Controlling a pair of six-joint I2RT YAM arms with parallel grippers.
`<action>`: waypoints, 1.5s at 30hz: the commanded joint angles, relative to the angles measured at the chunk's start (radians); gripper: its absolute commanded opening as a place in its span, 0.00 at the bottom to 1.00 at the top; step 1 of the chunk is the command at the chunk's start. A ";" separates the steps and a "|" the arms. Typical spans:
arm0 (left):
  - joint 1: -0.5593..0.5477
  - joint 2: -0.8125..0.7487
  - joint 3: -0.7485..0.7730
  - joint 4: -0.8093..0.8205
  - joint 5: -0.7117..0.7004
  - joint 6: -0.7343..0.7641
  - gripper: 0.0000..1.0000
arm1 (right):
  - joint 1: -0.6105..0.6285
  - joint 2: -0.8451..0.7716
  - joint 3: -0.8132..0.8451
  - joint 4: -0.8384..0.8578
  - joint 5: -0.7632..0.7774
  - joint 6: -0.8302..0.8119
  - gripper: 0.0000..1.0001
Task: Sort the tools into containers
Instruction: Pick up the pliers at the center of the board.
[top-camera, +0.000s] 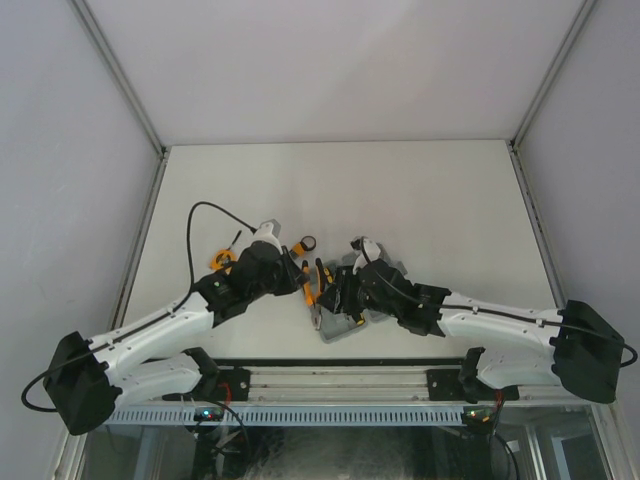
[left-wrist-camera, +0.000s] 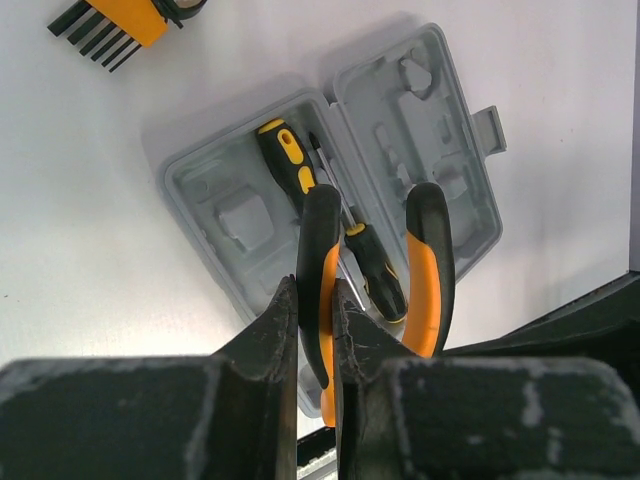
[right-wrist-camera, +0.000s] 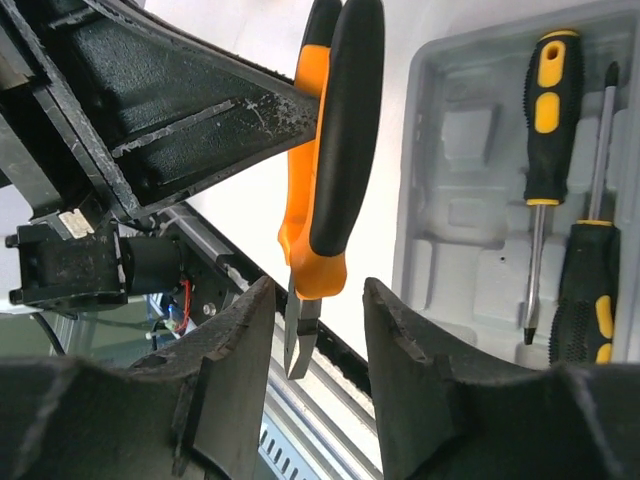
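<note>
— Pliers (left-wrist-camera: 428, 270) above open case (left-wrist-camera: 455, 80), one handle clamped in left gripper (left-wrist-camera: 315, 290). Right gripper (right-wrist-camera: 320, 290) jaws apart, flanking nose.
— Handover, probably. Next: right gripper closes on pliers, then left lets go.

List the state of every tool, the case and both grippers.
Tool case: open, flat on the table.
Screwdrivers: both lying in the case.
Pliers: in the air, handles spread, one handle clamped.
Left gripper: shut on a pliers handle.
Right gripper: open, fingers flanking the pliers' nose.
Hex-key set: on the table, outside the case.
Tape measure: on the table, outside the case.
</note>
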 joint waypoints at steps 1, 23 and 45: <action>-0.017 -0.026 0.043 0.073 -0.014 -0.036 0.00 | 0.012 0.033 0.037 0.106 -0.055 0.022 0.39; -0.021 -0.151 0.038 -0.020 -0.158 0.043 0.46 | -0.033 -0.065 0.038 -0.006 0.039 0.004 0.00; 0.129 -0.317 -0.104 0.195 0.166 0.074 0.57 | -0.191 -0.166 -0.023 0.154 -0.355 -0.099 0.00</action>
